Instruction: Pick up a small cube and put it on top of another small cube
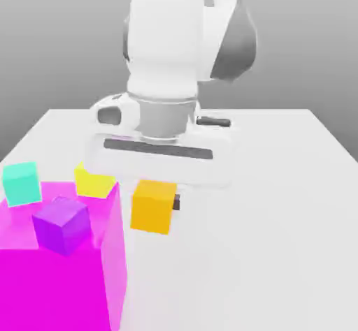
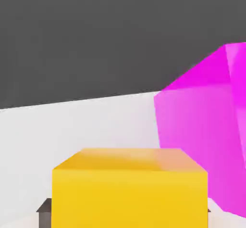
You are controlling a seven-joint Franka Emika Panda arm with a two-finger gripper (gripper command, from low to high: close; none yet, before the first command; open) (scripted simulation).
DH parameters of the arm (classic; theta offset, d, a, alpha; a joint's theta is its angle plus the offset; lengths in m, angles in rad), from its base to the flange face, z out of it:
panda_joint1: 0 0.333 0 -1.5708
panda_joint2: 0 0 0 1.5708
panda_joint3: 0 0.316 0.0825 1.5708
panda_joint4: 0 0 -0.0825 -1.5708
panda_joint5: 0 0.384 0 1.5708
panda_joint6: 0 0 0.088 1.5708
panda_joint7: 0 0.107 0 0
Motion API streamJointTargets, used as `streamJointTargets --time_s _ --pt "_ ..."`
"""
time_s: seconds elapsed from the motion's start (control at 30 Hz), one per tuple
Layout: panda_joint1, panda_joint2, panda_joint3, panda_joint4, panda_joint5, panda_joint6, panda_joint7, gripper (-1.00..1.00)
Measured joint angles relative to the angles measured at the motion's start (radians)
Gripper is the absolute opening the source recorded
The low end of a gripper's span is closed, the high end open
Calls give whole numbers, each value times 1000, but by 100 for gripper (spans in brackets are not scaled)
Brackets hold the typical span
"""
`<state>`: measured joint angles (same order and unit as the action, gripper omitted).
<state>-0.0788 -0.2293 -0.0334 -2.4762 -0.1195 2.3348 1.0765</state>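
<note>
The small cube [image 1: 154, 206], plain amber, is at the middle of the exterior view, right under the white hand. My gripper [image 1: 155, 202] is shut on it; one dark fingertip [image 1: 176, 202] shows against the cube's side on the exterior view's right. In the hand view the same small cube [image 2: 129, 188] is very close, with a dark finger pad [image 2: 44, 211] pressed to one side. Other small cubes lie to the exterior view's left: lemon-yellow [image 1: 94, 181], purple [image 1: 61, 223] and teal [image 1: 22, 183].
A huge magenta block [image 1: 63, 281] stands just to the exterior view's left of the held cube, and close beside it in the hand view [image 2: 206, 135]. The purple cube shows over its top face. The white table [image 1: 280, 218] stretches to the exterior view's right.
</note>
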Motion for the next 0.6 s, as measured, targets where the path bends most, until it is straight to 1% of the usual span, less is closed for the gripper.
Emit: streamJointTargets --time_s 0.13,0.33,0.4,0.47,0.5,0.6 --pt "-65 -78 -7 52 12 -151 188 -100" --pt "-151 -168 -21 96 71 -332 458 -100" --pt "-159 -156 -29 62 91 -300 491 -100" --pt "-163 -130 -31 12 96 -226 498 -100" --pt "-164 -117 -31 -11 97 -191 499 100" --pt "-164 -117 -31 -11 98 -191 499 100"
